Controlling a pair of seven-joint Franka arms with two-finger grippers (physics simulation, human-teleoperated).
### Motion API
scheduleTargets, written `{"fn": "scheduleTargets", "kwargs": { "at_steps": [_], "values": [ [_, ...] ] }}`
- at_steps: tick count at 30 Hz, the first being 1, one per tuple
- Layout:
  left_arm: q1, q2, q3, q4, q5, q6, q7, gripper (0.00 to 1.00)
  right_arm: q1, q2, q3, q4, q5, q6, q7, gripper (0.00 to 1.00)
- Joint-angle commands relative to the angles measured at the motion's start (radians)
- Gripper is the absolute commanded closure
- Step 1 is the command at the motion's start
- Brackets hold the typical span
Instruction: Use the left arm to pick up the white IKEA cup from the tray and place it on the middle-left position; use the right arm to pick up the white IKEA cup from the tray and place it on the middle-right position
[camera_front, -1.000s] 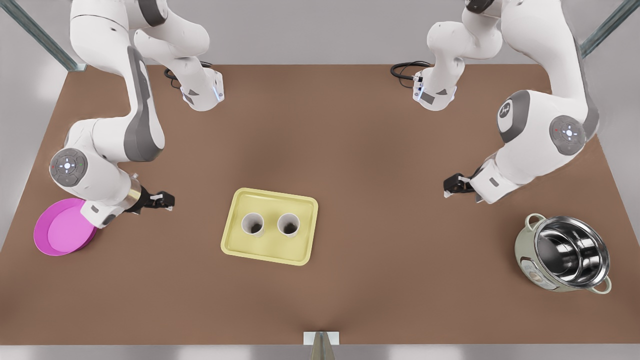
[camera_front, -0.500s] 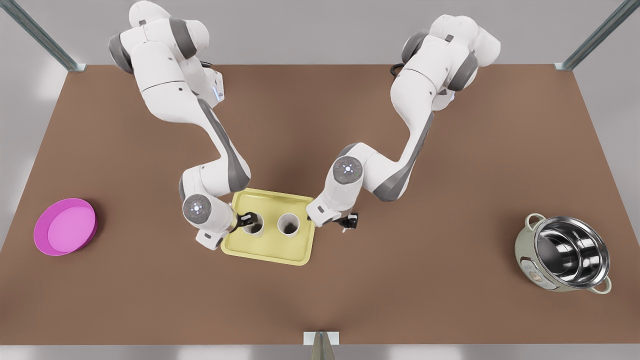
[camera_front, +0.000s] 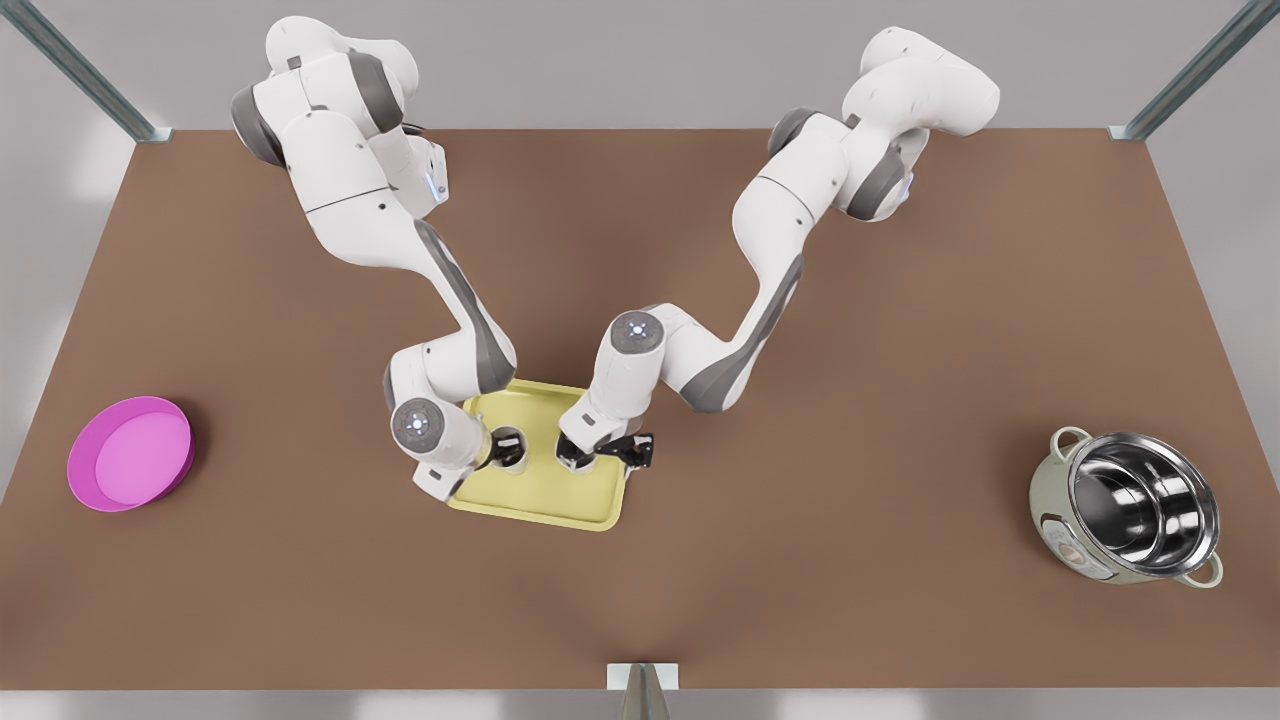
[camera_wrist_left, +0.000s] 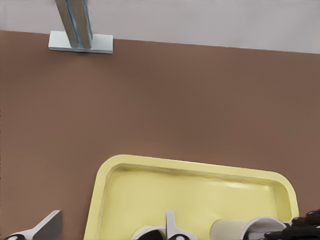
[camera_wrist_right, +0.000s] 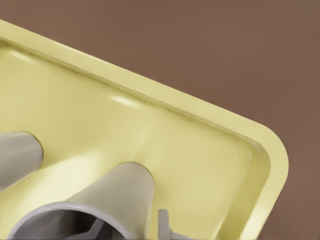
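We see the brown table (camera_front: 900, 330) with the pale yellow tray (camera_front: 540, 505) near its middle. The tray holds both white cups, upright, side by side and apart. The steel-lined pot (camera_front: 1130, 505) sits far to the front view's right, open side up. The magenta dish (camera_front: 130, 453) is far to the front view's left. Both are well apart from the tray.

The first cup (camera_wrist_right: 115, 200) is on the tray's dish side, and the right gripper (camera_front: 492, 447) is at its rim. We cannot tell its grip.

The second cup (camera_wrist_right: 17, 150) is on the pot side. The left gripper (camera_front: 605, 458) is over it, spread wide and released. This cup sits just beside one finger (camera_wrist_left: 170, 225).

Both wrists crowd the tray, near each other. A metal bracket (camera_front: 641, 677) is at the table's edge.
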Motion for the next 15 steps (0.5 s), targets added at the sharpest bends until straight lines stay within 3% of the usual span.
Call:
{"fn": "scheduleTargets", "kwargs": {
  "at_steps": [1, 5, 10, 15],
  "values": [
    [0.002, -0.004, 0.000, 0.000, 0.036, -0.006, -0.166, 0.00, 0.002, -0.009, 0.000, -0.023, -0.012, 0.005, 0.036, 0.59],
    [0.000, 0.002, -0.001, -0.003, 0.041, -0.025, -0.156, 0.00, 0.002, -0.021, 0.000, -0.047, -0.012, 0.005, 0.016, 0.59],
    [-0.014, 0.043, -0.001, -0.003, 0.041, -0.012, -0.138, 0.00, 0.002, -0.024, 0.000, -0.047, -0.012, 0.005, 0.016, 0.78],
    [-0.020, 0.053, -0.001, -0.006, 0.064, -0.012, -0.135, 0.00, -0.007, -0.069, -0.008, -0.047, -0.010, -0.021, 0.016, 0.78]
  ]
}}
